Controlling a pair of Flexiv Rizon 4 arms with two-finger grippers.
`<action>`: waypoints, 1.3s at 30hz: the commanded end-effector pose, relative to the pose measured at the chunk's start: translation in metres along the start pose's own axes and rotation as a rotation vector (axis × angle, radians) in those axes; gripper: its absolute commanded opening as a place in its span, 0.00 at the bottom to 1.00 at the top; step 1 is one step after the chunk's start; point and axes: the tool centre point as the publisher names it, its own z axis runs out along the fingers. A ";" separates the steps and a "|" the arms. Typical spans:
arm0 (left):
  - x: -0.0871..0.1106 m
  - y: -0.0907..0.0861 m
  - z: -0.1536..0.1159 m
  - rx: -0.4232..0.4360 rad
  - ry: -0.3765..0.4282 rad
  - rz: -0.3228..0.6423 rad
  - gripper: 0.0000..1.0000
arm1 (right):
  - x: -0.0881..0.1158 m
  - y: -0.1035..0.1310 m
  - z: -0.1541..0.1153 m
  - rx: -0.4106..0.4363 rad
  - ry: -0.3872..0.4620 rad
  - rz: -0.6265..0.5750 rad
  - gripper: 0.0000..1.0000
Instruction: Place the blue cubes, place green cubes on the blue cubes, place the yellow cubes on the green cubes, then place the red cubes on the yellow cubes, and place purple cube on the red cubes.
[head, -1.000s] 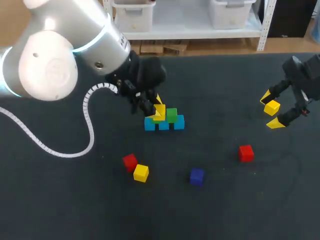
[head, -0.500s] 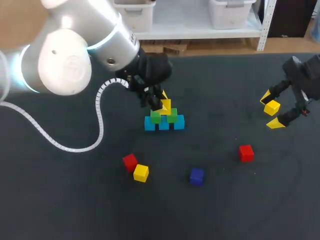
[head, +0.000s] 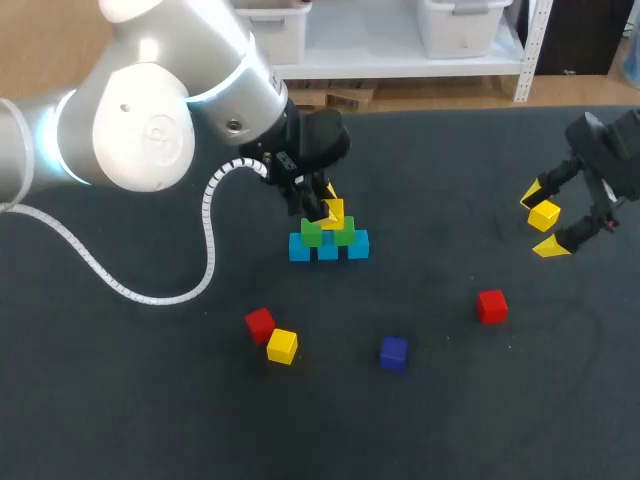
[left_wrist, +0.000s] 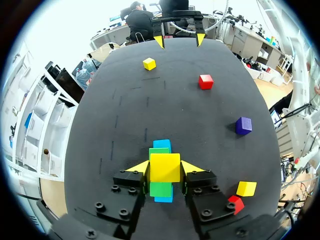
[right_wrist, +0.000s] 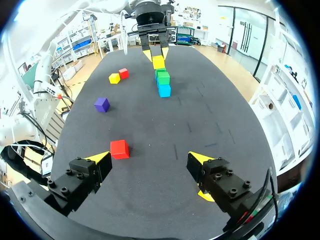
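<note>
So a second ago the left gripper (left_wrist: 166, 169) was sitting higher and off to the side, hiding one of the two green cubes (head: 311, 235). Since then it's slid over and down, and now both greens show under it, sitting on the row of light blue cubes (head: 328, 248). Barely any shift in the last half second. The jaws are clamped from both sides on a small yellow cube (head: 333, 213), which hangs right over the green pair; can't tell if it's actually touching them. The right gripper (right_wrist: 149, 160) hasn't budged: fingers spread wide with nothing held, and a second yellow cube (head: 544, 215) on the dark table (head: 150, 400) just below them. A red cube (head: 491, 306) lies ahead of the right jaws. A dark purple cube (head: 393, 352), another red cube (head: 260, 323) and a third yellow cube (head: 282, 346) lie well apart from either jaws, same spots as before.
</note>
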 end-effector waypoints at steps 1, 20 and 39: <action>0.000 0.006 0.003 0.005 0.011 -0.006 0.00 | 0.000 0.001 0.000 0.001 -0.002 -0.001 1.00; 0.009 0.008 0.006 0.013 0.019 -0.027 0.00 | 0.000 0.001 0.000 0.001 -0.002 -0.001 1.00; 0.010 0.009 0.009 0.018 0.020 -0.030 0.00 | 0.000 0.001 0.000 0.001 -0.002 -0.001 1.00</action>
